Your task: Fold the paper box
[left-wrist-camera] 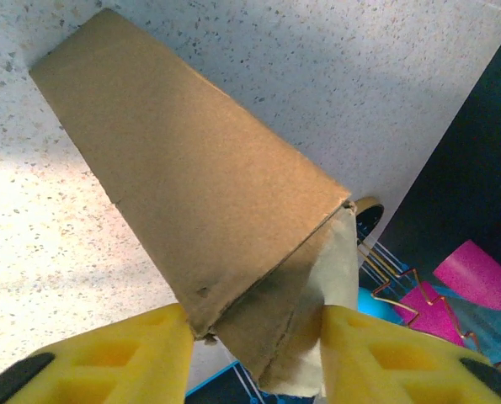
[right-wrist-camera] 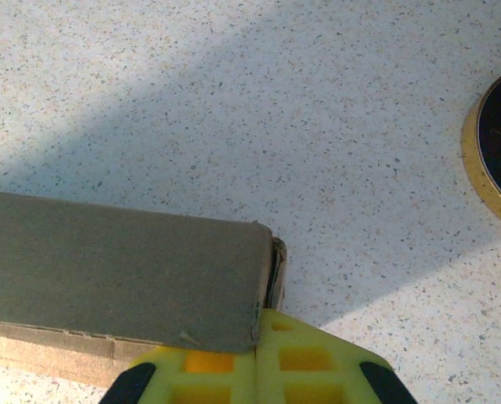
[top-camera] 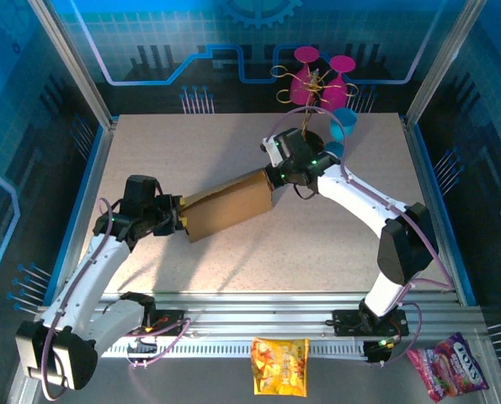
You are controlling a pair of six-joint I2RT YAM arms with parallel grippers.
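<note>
Fingers of the left gripper stand apart and straddle the near end of the paper box. One touches the end's corner and the other rests against a loose, paler flap. I cannot tell whether they squeeze it or merely bracket it. The right gripper has its jaws together, set against the box's opposite end corner. Whether a thin edge of card is nipped between them is unclear.

In the overhead view the box lies across the middle of the table, spanning the gap between the two claws. Its long axis runs from 8 o'clock, at the left claw, to 2 o'clock, at the right.

The body looks already formed, so the step in hand is probably closing the 8 o'clock end. The next move likely calls for the left claw to tuck that flap inward while the right opens and backs away from the far end.
</note>
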